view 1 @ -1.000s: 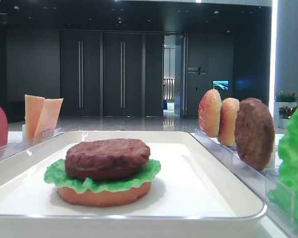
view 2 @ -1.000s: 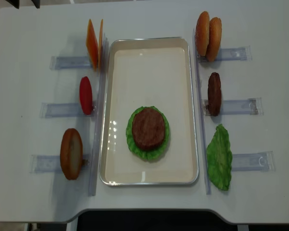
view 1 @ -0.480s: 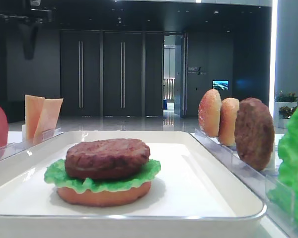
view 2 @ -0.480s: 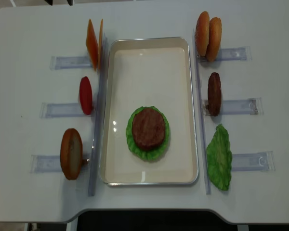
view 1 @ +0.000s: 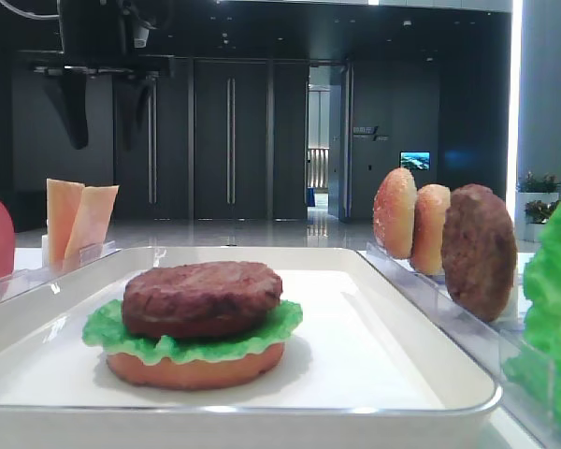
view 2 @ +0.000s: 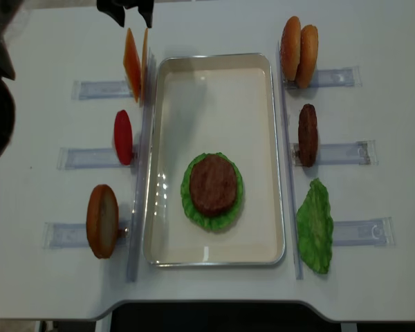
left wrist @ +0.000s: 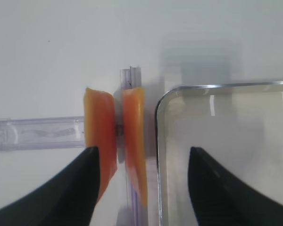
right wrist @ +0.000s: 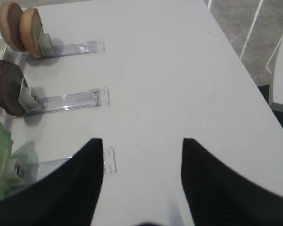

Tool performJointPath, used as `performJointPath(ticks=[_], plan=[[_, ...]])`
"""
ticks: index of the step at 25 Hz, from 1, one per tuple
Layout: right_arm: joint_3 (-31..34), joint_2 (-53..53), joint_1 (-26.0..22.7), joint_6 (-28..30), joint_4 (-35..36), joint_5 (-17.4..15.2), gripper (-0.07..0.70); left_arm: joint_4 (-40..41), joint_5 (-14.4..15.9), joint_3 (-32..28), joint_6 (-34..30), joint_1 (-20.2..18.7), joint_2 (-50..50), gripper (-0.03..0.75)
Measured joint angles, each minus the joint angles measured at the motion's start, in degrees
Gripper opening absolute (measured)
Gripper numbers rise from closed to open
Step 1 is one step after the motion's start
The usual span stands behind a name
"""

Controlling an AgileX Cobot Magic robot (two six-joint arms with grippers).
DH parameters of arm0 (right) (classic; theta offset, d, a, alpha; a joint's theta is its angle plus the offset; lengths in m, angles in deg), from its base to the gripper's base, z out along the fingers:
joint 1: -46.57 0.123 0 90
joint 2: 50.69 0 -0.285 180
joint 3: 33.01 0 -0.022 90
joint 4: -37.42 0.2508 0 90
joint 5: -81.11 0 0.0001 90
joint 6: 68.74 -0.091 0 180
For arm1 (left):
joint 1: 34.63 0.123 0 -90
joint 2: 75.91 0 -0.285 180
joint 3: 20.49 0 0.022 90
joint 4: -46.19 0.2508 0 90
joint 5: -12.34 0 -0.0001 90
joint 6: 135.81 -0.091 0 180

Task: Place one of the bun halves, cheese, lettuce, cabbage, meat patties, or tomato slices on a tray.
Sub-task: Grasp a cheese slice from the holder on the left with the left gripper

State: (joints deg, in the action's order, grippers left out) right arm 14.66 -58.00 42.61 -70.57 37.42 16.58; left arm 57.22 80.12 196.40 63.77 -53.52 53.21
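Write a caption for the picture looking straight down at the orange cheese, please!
Open left gripper hovering over two upright cheese slices beside the white tray.

Bright even light, glare on tray (view 2: 280,173) rim

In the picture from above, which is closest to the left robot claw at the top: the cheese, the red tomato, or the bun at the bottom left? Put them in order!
Measured from the left gripper:
1. The cheese, right below the claw, upright in its holder.
2. The tomato slice, farther down the left side.
3. The bun half, lowest on the left, farthest.
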Motion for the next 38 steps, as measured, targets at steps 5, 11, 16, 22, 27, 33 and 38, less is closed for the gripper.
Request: performJointPath(ticks=[5,11,16,22,27,33,38], plan=[[0.0,0.0,0.0,0.0,0.0,0.0,0.361,-1.21,-0.12,0.0,0.3,-0.38,2.17,0.454],[0.0,0.0,0.0,0.0,0.0,0.0,0.361,-1.53,-0.23,0.0,0.41,-0.38,3.17,0.454],[0.0,0.0,0.0,0.0,0.0,0.0,0.361,-1.53,-1.22,0.0,0.41,-0.38,4.17,0.454],[0.0,0.0,0.0,0.0,0.0,0.0,0.361,-1.53,-1.95,0.02,0.41,-0.38,5.27,0.454],[0.0,0.0,0.0,0.0,0.0,0.0,0.361,-1.53,-2.11,0.02,0.41,-0.38,6.31,0.454],[0.0,0.0,0.0,0.0,0.0,0.0,0.361,-1.53,-2.17,0.02,0.41,-0.38,7.0,0.454],[0.0,0.0,0.0,0.0,0.0,0.0,0.361,-1.19,-2.05,0.02,0.01,-0.38,7.39,0.454]])
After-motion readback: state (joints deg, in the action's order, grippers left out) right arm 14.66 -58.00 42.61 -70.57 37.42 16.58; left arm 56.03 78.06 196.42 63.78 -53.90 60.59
